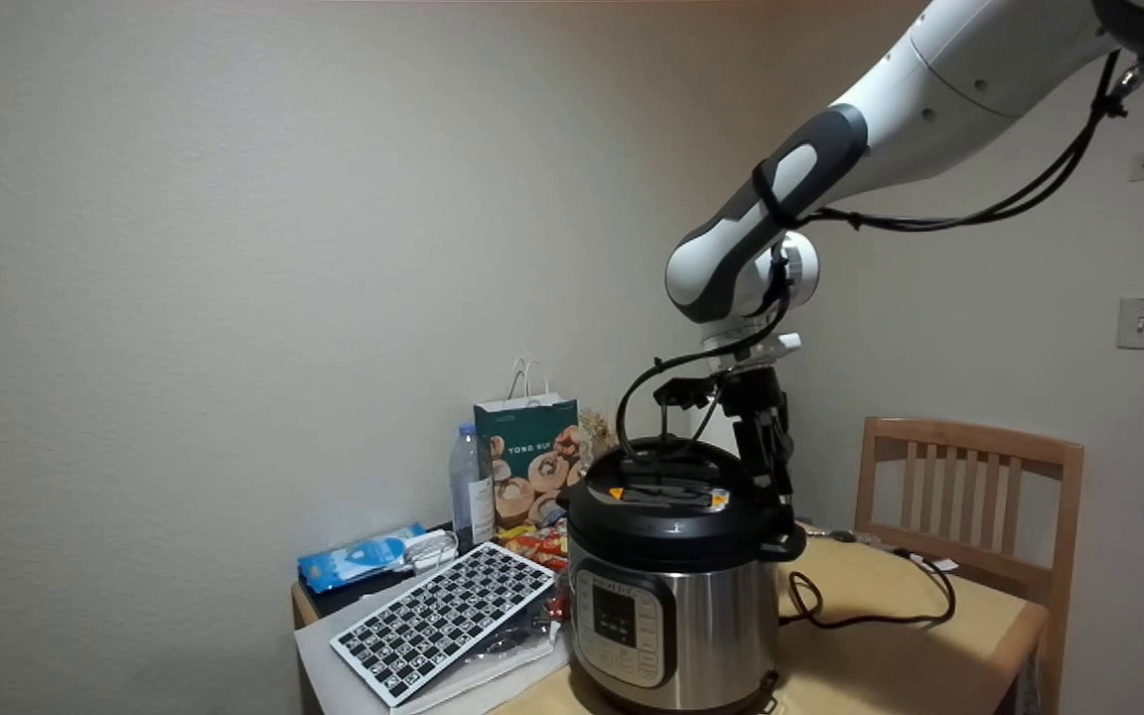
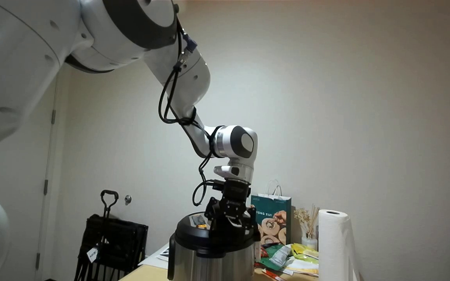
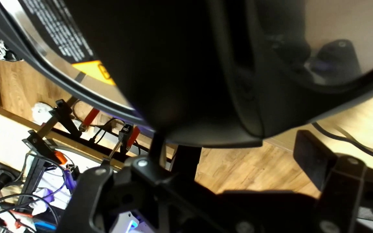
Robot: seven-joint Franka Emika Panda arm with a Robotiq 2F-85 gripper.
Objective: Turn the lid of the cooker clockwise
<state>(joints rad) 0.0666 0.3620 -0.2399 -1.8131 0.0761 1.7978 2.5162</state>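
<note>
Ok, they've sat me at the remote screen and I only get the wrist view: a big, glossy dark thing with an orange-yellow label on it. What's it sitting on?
Observer: That's the lid, and an exterior view shows it sitting on a steel cooker.
Visitor: Oh! Does that cooker have buttons? I can't spot any from here.
Observer: An exterior view shows a dark control panel on its front.
Visitor: And which way are we aiming, down or sideways?
Observer: Mostly down: in both exterior views the gripper points downward at the end of the arm.
</note>
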